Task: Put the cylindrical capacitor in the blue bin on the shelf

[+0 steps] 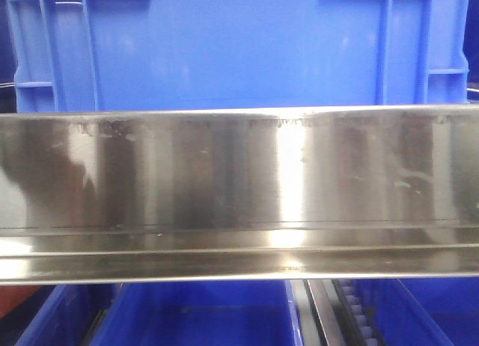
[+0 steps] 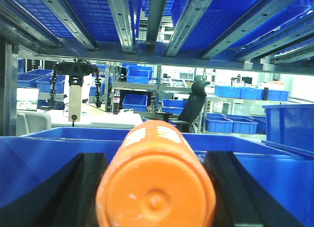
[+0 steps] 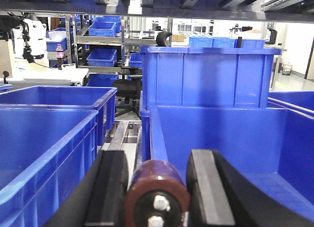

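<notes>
In the front view a blue bin [image 1: 224,46] stands on the shelf [image 1: 239,181], behind its tall shiny steel lip; neither gripper shows there. In the right wrist view my right gripper [image 3: 158,157] is shut on the cylindrical capacitor [image 3: 157,190], which is dark purple with a brown end cap and two screw terminals. It hangs over the left rim of a blue bin [image 3: 221,133]. In the left wrist view my left gripper [image 2: 157,157] is shut on an orange cylinder [image 2: 156,187] with white print, held above another blue bin [image 2: 59,138].
Steel rails of an upper shelf tier [image 2: 122,20] run close overhead. A taller blue bin [image 3: 206,77] stands behind the right one, with more bins [image 3: 44,133] to its left. Lower bins [image 1: 194,316] sit under the lip. An office chair [image 2: 194,104] and another robot [image 2: 74,89] stand far behind.
</notes>
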